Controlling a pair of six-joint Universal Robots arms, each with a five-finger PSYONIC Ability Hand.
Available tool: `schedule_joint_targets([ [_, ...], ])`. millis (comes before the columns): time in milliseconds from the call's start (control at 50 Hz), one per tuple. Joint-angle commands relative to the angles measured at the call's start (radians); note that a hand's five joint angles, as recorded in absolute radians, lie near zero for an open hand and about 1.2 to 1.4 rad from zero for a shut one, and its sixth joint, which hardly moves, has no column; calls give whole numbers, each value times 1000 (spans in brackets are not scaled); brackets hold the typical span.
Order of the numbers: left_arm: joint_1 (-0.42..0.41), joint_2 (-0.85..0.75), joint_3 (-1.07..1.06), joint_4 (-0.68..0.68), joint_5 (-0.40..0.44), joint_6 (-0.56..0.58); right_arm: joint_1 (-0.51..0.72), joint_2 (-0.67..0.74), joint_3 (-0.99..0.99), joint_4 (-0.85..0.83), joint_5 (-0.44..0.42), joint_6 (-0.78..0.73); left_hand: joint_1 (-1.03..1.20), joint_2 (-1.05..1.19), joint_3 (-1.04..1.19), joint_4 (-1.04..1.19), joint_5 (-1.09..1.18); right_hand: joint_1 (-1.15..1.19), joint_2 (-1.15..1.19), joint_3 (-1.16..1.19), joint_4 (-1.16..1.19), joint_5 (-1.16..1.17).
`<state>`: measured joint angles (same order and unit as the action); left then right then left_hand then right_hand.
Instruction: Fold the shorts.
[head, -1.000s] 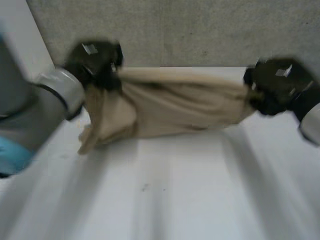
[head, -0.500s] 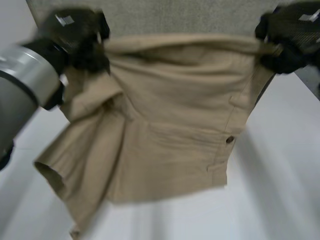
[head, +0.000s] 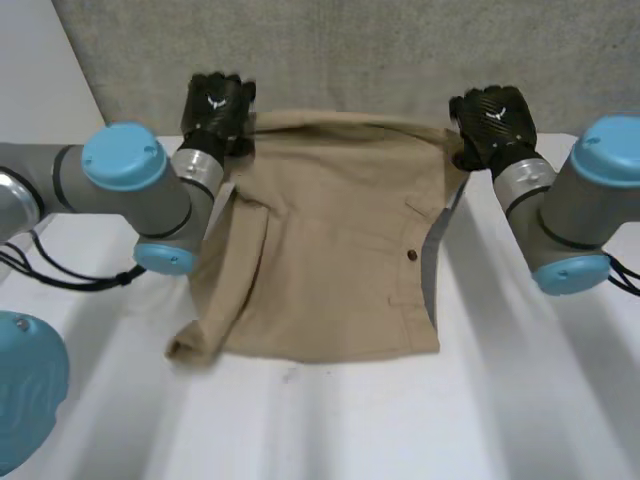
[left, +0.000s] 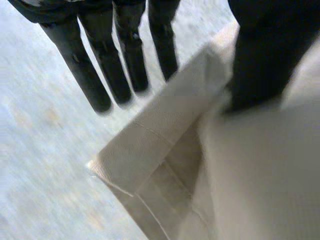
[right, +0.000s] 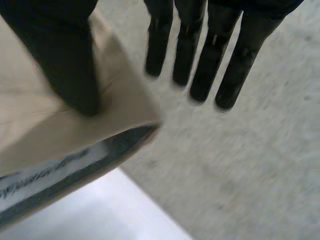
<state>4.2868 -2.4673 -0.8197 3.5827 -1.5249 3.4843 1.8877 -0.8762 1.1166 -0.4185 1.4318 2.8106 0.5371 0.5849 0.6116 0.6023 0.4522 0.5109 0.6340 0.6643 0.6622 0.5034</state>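
Tan shorts (head: 330, 260): spread on the white table (head: 400, 420), waistband (head: 340, 122) along the right side. Left hand (head: 220, 108) and right hand (head: 490, 118): the left at a leg hem corner, the right at a waistband corner, fingers straight and parted, pinching nothing. Thumbs apparently rest on the cloth.

Head view down over table (head: 320, 420), wrist views close, sharing shorts (head: 330, 260) corners

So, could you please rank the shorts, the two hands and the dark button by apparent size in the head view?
1. The shorts, by far the largest.
2. The left hand and the right hand look about alike, so I won't rank them.
3. The dark button on the shorts, smallest.
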Motion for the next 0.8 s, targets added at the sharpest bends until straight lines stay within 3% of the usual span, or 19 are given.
schedule_joint_targets([
  [20,2,-15,-45,111,3,50,36,13,9,-23,7,-95,-363,-410,-437,-428,-452,-336,-459,-490,-488,-503],
  [200,-7,148,-291,105,-9,74,37,-182,206,56,3,-94,-363,-410,-437,-428,-452,-336,-459,-490,-488,-503],
  [320,-15,347,-545,64,-9,79,47,-288,339,213,-1,-74,-359,-407,-433,-424,-448,-336,-459,-490,-488,-503],
  [440,-16,545,-778,-13,-9,75,70,-299,429,368,-23,-1,-318,-366,-392,-383,-408,-336,-459,-490,-488,-503],
  [500,-13,597,-852,-47,-9,67,71,-299,459,389,-48,16,-294,-342,-369,-360,-384,-215,-338,-368,-366,-382],
  [640,-1,662,-1006,-168,-9,61,70,-287,535,366,-128,26,-183,-231,-257,-248,-273,82,-41,-72,-70,-85],
  [800,57,663,-1066,-308,-8,10,70,-216,551,271,-146,23,-139,-186,-213,-204,-228,284,161,131,133,117],
])
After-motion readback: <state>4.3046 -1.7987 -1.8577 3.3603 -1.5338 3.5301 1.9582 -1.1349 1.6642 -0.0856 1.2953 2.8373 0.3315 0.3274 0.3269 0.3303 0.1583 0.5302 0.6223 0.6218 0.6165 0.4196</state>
